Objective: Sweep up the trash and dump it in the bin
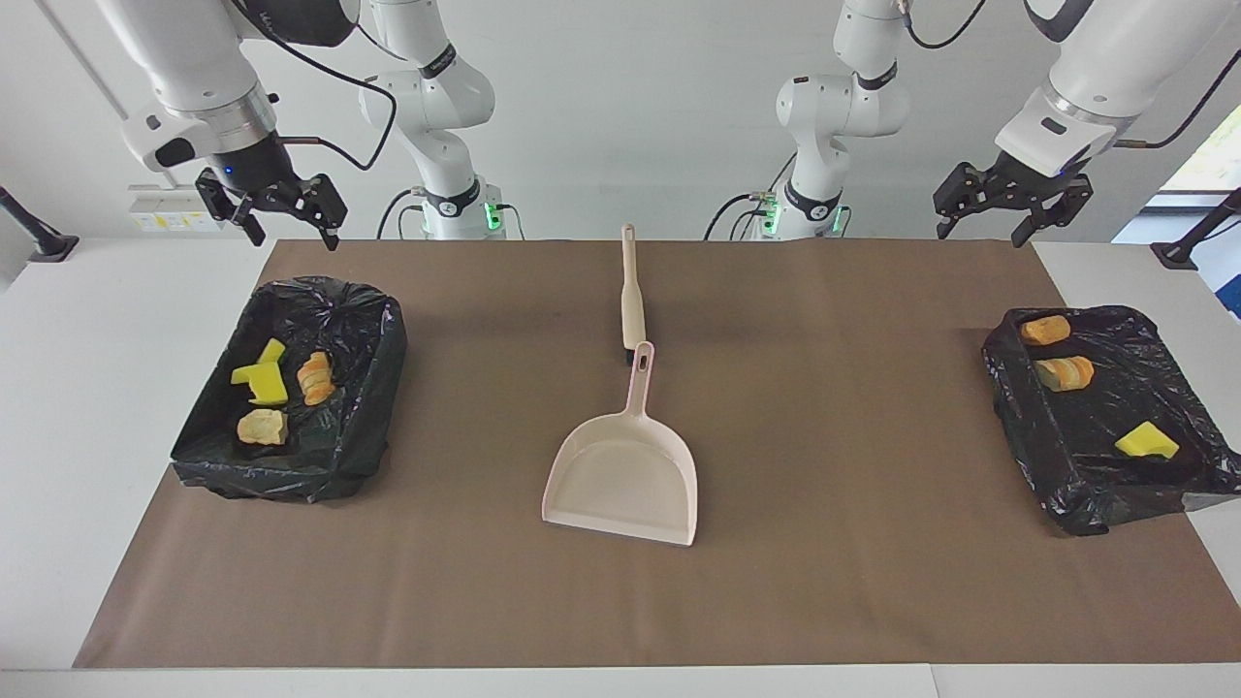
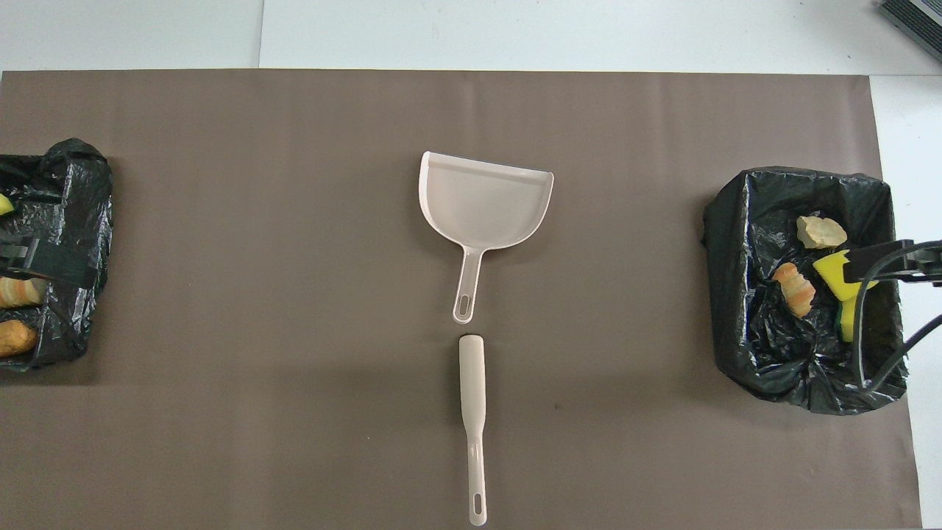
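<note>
The trash lies in two black-bagged bins. The bin [image 1: 291,480] at the right arm's end holds two yellow sponge bits [image 1: 262,383], a bread-like piece [image 1: 315,378] and a pale lump [image 1: 262,427]. The bin [image 1: 1076,504] at the left arm's end holds two bread-like pieces [image 1: 1045,330] and a yellow sponge bit [image 1: 1146,441]. A pale pink dustpan [image 1: 625,475] lies mid-mat, its pan bare. The beige brush [image 1: 632,291] lies in line with the dustpan's handle, nearer to the robots. My right gripper [image 1: 296,237] hangs open in the air by its bin. My left gripper [image 1: 981,233] hangs open, raised by the other bin.
A brown mat [image 1: 853,582] covers most of the white table [image 1: 87,388]. In the overhead view the dustpan [image 2: 482,199], the brush [image 2: 472,397] and both bins [image 2: 743,243] [image 2: 73,169] show, each bin crossed by a dark part of a gripper.
</note>
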You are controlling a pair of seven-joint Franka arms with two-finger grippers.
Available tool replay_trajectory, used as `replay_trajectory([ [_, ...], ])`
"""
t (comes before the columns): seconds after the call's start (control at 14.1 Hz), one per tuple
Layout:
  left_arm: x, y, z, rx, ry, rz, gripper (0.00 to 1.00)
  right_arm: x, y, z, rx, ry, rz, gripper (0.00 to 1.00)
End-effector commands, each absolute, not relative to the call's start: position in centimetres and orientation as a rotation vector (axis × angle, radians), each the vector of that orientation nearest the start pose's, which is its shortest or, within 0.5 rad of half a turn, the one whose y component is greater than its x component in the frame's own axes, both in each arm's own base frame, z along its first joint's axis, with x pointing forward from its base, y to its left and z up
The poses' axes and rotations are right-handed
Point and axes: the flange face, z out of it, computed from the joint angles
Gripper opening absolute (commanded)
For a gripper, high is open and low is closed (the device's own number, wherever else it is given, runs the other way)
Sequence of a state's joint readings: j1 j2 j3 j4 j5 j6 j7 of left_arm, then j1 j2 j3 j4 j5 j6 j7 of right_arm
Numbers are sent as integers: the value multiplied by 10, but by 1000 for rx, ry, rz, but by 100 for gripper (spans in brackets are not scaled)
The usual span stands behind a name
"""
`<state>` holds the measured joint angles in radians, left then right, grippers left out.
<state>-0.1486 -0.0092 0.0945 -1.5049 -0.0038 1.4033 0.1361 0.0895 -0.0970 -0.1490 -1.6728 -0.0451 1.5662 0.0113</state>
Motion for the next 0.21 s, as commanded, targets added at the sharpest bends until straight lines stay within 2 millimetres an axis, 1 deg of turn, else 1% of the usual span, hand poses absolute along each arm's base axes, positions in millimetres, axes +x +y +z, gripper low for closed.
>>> replay_trajectory([
  [0.0,529,-26,645,-3123,316,140,100,516,-38,628,-3146,138,-3,100],
  [0.14,529,-27,645,-3121,318,135,100,516,-38,628,-3146,138,-3,100],
])
